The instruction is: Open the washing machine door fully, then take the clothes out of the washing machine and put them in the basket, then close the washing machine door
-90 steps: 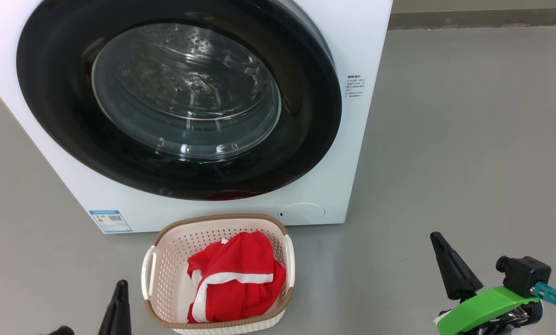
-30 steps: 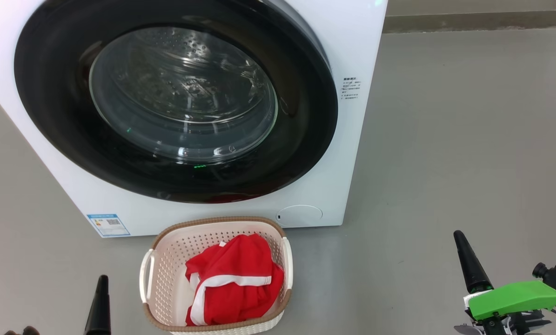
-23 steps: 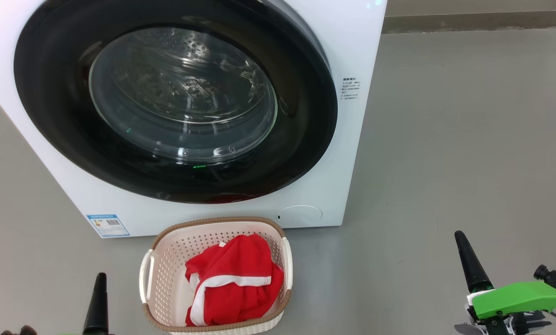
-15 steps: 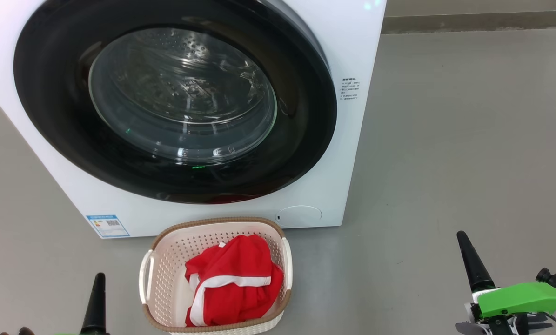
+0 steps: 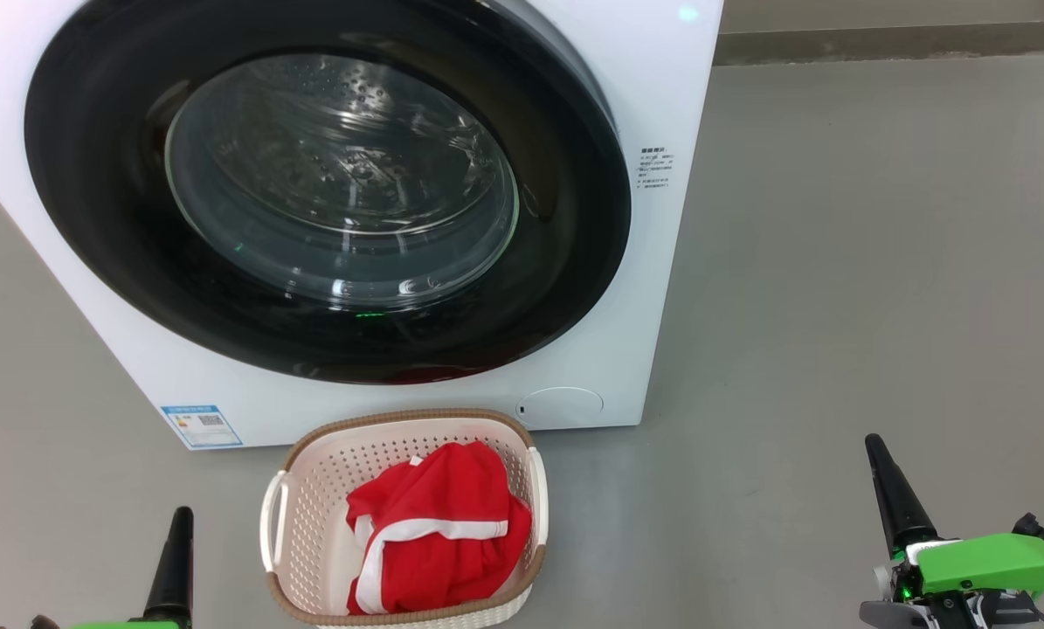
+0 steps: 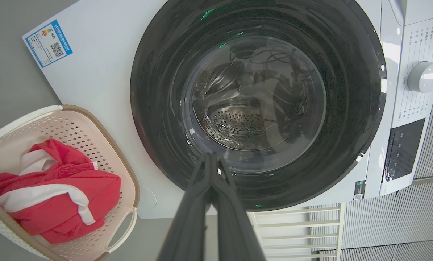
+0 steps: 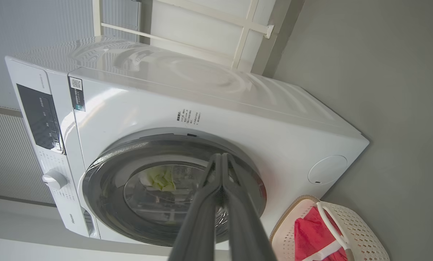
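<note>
The white washing machine stands ahead with its black-rimmed round door flat against the front; steel drum shows through the glass. The red clothes with white trim lie in the cream basket on the floor before the washer. My left gripper is low at the left of the basket, shut and empty, its fingers pressed together. My right gripper is low at the right, well clear of the basket, shut and empty, its fingers touching.
Grey floor spreads wide to the right of the washer. A control panel with a knob sits on the washer's top front. White ribbed wall panels and a white frame stand behind the machine.
Both grippers have drawn back and outward toward the lower corners of the head view. The door, basket and clothes have stayed as they were.
</note>
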You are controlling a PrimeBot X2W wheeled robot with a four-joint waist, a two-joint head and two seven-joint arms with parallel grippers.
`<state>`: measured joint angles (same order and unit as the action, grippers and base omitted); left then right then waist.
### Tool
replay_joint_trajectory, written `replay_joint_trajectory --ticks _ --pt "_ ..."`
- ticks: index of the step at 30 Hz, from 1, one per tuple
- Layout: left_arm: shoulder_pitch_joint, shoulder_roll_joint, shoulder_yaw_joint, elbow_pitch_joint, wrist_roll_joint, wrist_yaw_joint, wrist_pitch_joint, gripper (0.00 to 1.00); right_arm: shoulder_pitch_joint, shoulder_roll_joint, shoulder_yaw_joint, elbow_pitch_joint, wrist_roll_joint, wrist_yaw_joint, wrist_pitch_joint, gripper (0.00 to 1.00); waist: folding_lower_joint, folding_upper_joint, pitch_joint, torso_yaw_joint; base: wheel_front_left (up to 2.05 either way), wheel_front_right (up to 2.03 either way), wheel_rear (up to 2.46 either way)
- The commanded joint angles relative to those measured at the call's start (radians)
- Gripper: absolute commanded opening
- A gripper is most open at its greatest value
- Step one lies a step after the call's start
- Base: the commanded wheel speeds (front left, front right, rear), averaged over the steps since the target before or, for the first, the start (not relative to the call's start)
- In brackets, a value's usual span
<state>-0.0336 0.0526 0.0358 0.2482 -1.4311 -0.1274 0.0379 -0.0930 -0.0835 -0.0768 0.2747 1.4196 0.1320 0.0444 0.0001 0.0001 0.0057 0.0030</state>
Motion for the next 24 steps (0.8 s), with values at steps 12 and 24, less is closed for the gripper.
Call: replay_joint_trajectory --ticks 12,24 --pt "-0.064 0.010 0.051 -0.009 -0.126 -0.003 0.042 0.00 -0.015 0.017 -0.013 -0.030 0.130 -0.001 0.041 0.00 0.0000 -0.0001 -0.002 -0.002 0.00 0.00 0.00" --pt "-0.073 0.008 0.063 -0.003 -0.190 -0.003 0.064 0.00 -0.014 0.027 -0.029 -0.030 0.196 -0.001 0.062 0.00 0.0000 -0.0001 -0.003 -0.003 0.00 0.00 0.00"
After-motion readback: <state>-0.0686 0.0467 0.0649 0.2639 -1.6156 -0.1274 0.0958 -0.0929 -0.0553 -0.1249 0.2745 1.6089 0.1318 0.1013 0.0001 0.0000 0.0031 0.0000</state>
